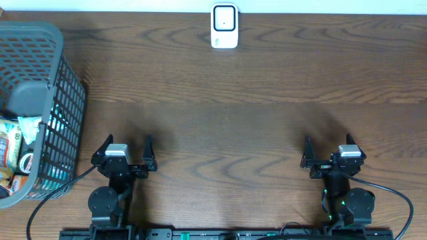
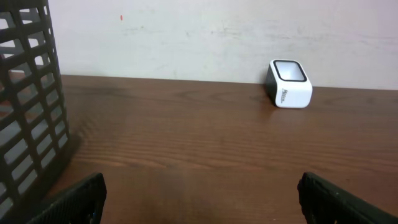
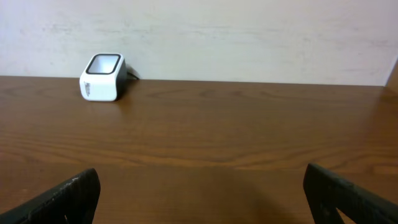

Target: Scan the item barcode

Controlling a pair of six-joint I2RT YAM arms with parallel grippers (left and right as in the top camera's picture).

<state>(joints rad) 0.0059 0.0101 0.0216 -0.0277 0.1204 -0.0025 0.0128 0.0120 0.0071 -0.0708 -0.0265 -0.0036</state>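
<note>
Right now the left claw [image 1: 127, 145] and the right claw [image 1: 327, 144] are both wide open, holding nothing. The white scanner [image 1: 224, 27] stands far away at the back of the table [image 1: 220, 127].

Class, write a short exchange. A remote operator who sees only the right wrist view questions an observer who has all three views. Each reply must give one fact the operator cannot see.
Operator: I see only the scanner on the table. Where are the items to scan?
Observer: Some packets lie in a grey basket at the table's left edge.
Operator: Is the left gripper holding one?
Observer: No, its jaws stand open and empty, just right of the basket.
</note>
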